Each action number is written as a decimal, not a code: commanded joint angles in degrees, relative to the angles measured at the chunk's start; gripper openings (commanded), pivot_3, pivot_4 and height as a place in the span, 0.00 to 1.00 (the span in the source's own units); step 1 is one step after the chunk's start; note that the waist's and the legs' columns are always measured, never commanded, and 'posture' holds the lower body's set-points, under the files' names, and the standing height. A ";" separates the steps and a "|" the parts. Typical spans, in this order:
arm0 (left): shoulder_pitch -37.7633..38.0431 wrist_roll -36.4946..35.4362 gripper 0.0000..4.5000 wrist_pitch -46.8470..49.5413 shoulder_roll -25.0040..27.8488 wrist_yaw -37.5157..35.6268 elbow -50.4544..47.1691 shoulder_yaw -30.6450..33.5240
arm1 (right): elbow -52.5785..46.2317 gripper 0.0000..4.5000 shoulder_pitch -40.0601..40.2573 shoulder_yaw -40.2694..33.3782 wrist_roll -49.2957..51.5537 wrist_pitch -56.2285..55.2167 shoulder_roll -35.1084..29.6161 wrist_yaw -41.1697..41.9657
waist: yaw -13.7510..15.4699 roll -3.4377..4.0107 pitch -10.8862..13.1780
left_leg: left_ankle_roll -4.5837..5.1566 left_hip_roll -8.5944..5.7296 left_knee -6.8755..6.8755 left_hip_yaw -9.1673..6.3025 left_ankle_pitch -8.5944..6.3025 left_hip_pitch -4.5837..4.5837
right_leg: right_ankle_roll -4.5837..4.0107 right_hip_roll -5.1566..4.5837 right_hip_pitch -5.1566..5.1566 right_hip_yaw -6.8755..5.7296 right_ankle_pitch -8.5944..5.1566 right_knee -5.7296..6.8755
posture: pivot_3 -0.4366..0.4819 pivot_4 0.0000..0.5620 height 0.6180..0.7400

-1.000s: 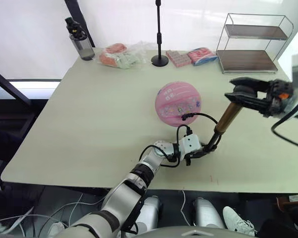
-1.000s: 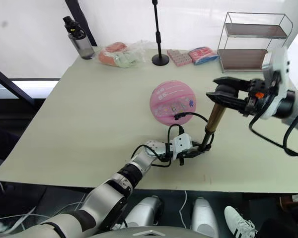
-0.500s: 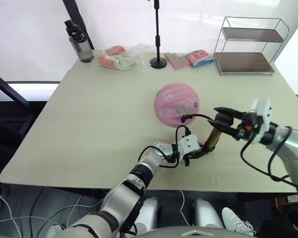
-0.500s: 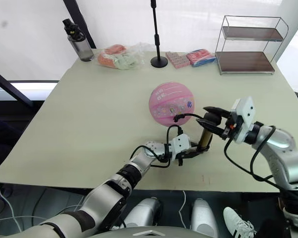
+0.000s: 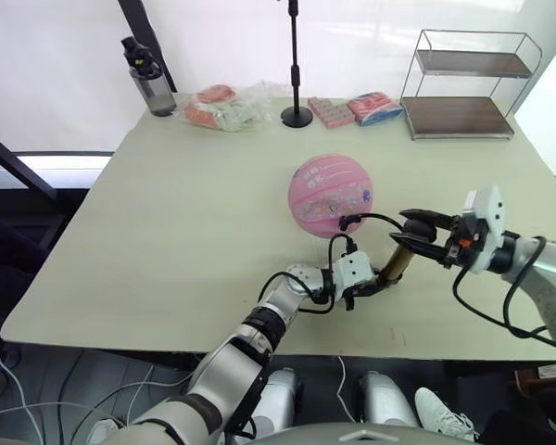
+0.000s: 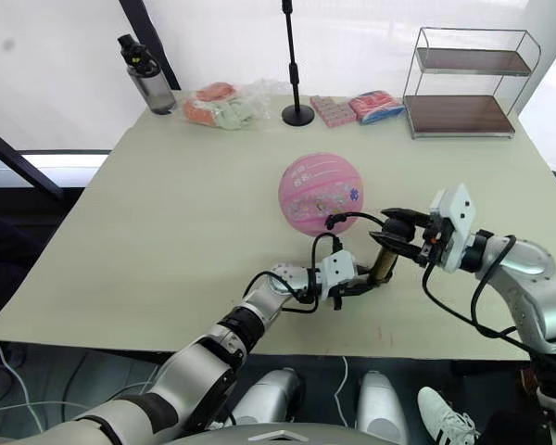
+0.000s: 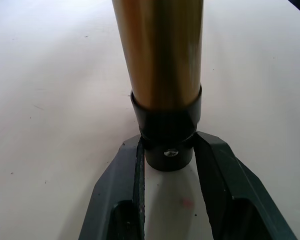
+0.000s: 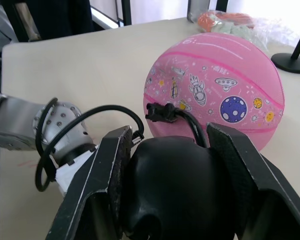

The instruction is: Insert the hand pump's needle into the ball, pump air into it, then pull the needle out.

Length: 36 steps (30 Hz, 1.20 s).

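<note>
Your short gold-bronze metal hand pump (image 5: 396,262) stands tilted near the table's front edge, at about five o'clock from the pink rubber ball (image 5: 331,196), close by it but apart. Its smooth polished barrel looks slick, so the black caps are the surer places to hold, and that is where you have it. Your left gripper (image 7: 166,165) is clamped on the black bottom cap, one finger either side, pinning the base to the table. Your right gripper (image 8: 176,187) straddles the rounded black T-handle at the top with its two fingers close on either side, gripping it as far as the wrist view shows. The thin black hose (image 5: 372,219) arcs from the pump over to the ball's near face, where the black fitting of the needle (image 8: 159,112) sits against the rubber; the pin itself is hidden, so it is probably already inserted. The ball, printed with small planets and rockets, rests free on the smooth beige table (image 5: 167,222) and will likely roll at a nudge, being light and springy. The hose is limp and the pin fragile, so keep strokes straight along the barrel and avoid tugging sideways.
</note>
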 commanded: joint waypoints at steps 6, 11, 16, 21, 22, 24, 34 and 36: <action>2.32 3.65 0.24 2.31 1.00 -0.77 4.61 -2.56 | -3.62 0.45 -9.91 -11.32 10.69 7.79 -7.03 0.04 | 0.06 0.10 0.13 | 0.01 -0.03 0.00 0.01 0.00 -0.10 | 0.01 -0.07 -0.01 -0.01 0.00 -0.03 | 0.48 0.27 0.96; 2.31 3.71 0.24 2.33 0.97 -0.73 4.59 -2.59 | -3.24 0.45 -14.11 -14.12 15.74 12.78 -10.38 -0.51 | 0.10 0.10 0.19 | 0.01 -0.04 0.00 0.00 0.00 -0.12 | 0.01 -0.10 -0.02 -0.05 0.00 -0.04 | 0.48 0.27 0.96; 2.51 3.72 0.24 2.34 1.10 -0.77 4.38 -2.61 | -3.37 0.45 -18.18 -16.23 20.45 17.15 -12.62 -2.60 | 0.13 0.12 0.22 | 0.01 -0.06 0.00 0.03 0.00 -0.22 | 0.01 -0.17 -0.13 -0.05 0.01 -0.05 | 0.48 0.27 0.96; 2.76 3.71 0.24 2.38 1.15 -0.89 4.25 -2.62 | -3.49 0.45 -19.36 -16.20 21.18 18.20 -11.99 -4.96 | 0.21 0.15 0.25 | 0.02 -0.09 0.04 0.06 0.00 -0.58 | 0.01 -0.22 -0.55 -0.04 0.02 0.01 | 0.48 0.27 0.96; 2.77 3.72 0.24 2.37 1.14 -0.90 4.24 -2.62 | -4.04 0.45 -18.10 -15.35 19.76 17.65 -11.90 -4.79 | 0.23 0.14 0.25 | 0.01 -0.09 0.07 0.06 0.01 -0.67 | 0.01 -0.22 -0.61 -0.04 0.03 0.03 | 0.48 0.27 0.96; 2.85 3.68 0.24 2.36 1.21 -0.96 4.13 -2.56 | -5.41 0.45 -15.12 -13.09 16.53 15.94 -10.56 -5.13 | 0.27 0.13 0.24 | 0.00 -0.10 0.06 0.06 0.02 -0.68 | 0.01 -0.22 -0.64 -0.04 0.03 0.03 | 0.48 0.27 0.96; 2.86 3.58 0.24 2.47 1.25 -0.72 4.04 -2.52 | -3.75 0.45 -0.45 -0.41 -1.40 1.71 -1.47 -5.50 | 0.02 -0.18 -0.06 | 0.00 -0.08 0.05 0.06 0.02 -0.39 | 0.01 -0.15 -0.44 -0.03 0.02 0.08 | 0.48 0.27 0.96; 2.85 3.58 0.24 2.51 1.20 -0.61 4.05 -2.56 | -1.32 0.45 1.94 1.37 -4.56 -1.68 0.80 -5.77 | 0.00 -0.26 -0.10 | 0.00 -0.06 0.01 0.07 0.01 -0.16 | 0.02 -0.12 -0.24 -0.02 0.00 0.07 | 0.48 0.27 0.96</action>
